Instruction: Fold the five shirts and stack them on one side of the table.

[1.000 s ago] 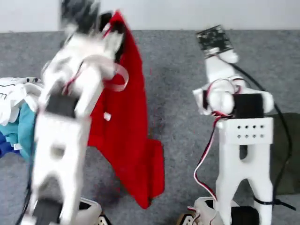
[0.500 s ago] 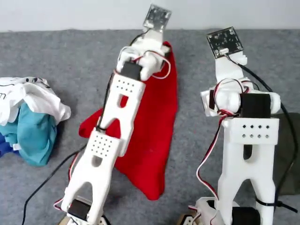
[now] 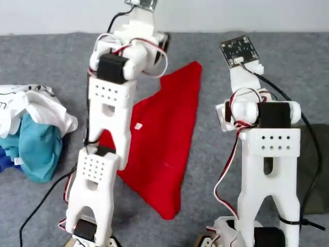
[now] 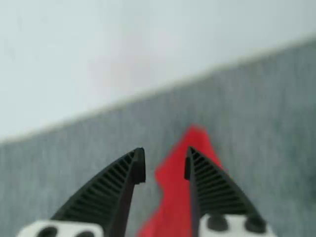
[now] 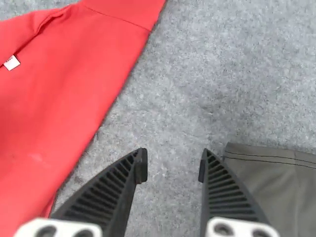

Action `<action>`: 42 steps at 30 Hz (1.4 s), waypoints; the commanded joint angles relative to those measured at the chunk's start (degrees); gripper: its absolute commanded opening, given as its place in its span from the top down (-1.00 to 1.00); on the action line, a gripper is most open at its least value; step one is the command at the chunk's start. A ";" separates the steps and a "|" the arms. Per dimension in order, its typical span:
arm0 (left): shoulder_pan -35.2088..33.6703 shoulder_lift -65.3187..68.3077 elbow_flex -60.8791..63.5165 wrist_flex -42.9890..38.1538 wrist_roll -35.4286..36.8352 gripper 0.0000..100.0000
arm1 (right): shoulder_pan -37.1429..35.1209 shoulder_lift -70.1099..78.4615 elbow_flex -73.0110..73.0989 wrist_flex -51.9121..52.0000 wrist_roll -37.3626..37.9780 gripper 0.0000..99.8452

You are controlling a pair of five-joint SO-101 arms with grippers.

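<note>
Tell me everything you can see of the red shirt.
The red shirt looks like soft plain fabric with a small white tag. It lies spread mostly flat on the grey table between the arms, one corner pointing to the far edge. The open left gripper hangs above that corner, not holding it.

Robotics lab setup. Two white arms with loose wires on a grey felt desk. Bare pale wall behind the desk.

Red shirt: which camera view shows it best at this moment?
The high view: the red shirt lies spread on the grey table, its outline nearly whole, one edge under the left arm. The right wrist view gives one section with a white tag; the left wrist view, a narrow strip beyond the left gripper.
</note>
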 commanded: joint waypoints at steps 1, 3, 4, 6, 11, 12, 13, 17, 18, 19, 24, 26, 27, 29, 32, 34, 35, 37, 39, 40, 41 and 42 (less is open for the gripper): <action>-2.20 -4.92 0.22 7.30 0.79 0.73 | -0.31 0.04 0.09 0.04 0.09 0.63; -3.60 -5.98 6.02 7.30 0.79 0.74 | -0.22 0.04 0.09 0.13 0.09 0.63; -3.87 -6.77 10.68 7.30 0.79 0.74 | -0.04 -0.31 0.09 0.22 0.09 0.63; -4.04 -8.18 21.23 7.30 0.79 0.74 | 0.04 -0.40 0.09 0.31 0.09 0.63; -6.15 -9.93 47.08 6.15 0.35 0.74 | -0.04 -0.40 1.41 0.31 1.93 0.63; -7.38 -9.58 50.86 5.54 0.35 0.74 | -0.04 -0.40 1.76 0.13 1.93 0.63; -9.05 -8.97 53.76 4.84 0.26 0.74 | -0.13 -0.40 2.02 0.04 2.02 0.63; -14.77 -5.27 60.26 1.41 0.26 0.74 | -0.31 -0.31 2.20 -0.13 2.02 0.63; -15.91 -4.04 60.53 1.14 0.26 0.74 | -0.31 -0.22 2.20 -0.13 2.02 0.63; -16.70 -2.81 60.35 1.23 0.26 0.74 | -0.31 -0.13 2.20 -0.13 2.02 0.63; -17.05 1.58 60.00 4.40 0.26 0.74 | -0.40 0.04 2.20 -0.22 2.02 0.63; -16.09 1.93 60.00 5.63 0.26 0.74 | -0.40 0.04 2.20 -0.22 2.02 0.63; -15.74 1.93 60.00 5.98 0.26 0.74 | -0.40 0.04 2.20 -0.22 2.02 0.63; -15.38 1.85 59.56 6.24 0.26 0.78 | -0.40 0.04 2.20 -0.22 2.02 0.63; -15.21 1.85 57.01 6.77 0.26 0.85 | -0.40 0.04 2.20 -0.22 2.02 0.63; -15.21 1.85 54.81 6.86 0.26 0.90 | -0.40 0.04 2.20 -0.22 2.02 0.63; -15.21 1.85 54.02 6.86 0.26 0.93 | -0.40 0.04 2.20 -0.13 2.02 0.63; -14.95 1.85 53.32 6.86 0.26 0.97 | -0.40 0.04 2.20 -0.04 2.02 0.63; -14.86 1.93 53.32 6.86 0.26 0.97 | -0.40 0.04 2.20 -0.04 2.02 0.63; -14.86 1.93 53.23 6.86 0.26 0.97 | -0.40 0.04 2.20 -0.04 2.02 0.63; -14.95 1.93 53.14 6.77 0.26 0.97 | -0.40 0.04 2.20 -0.04 1.93 0.63; -15.12 1.85 52.88 6.68 0.26 0.97 | -0.40 0.04 2.20 -0.04 1.93 0.63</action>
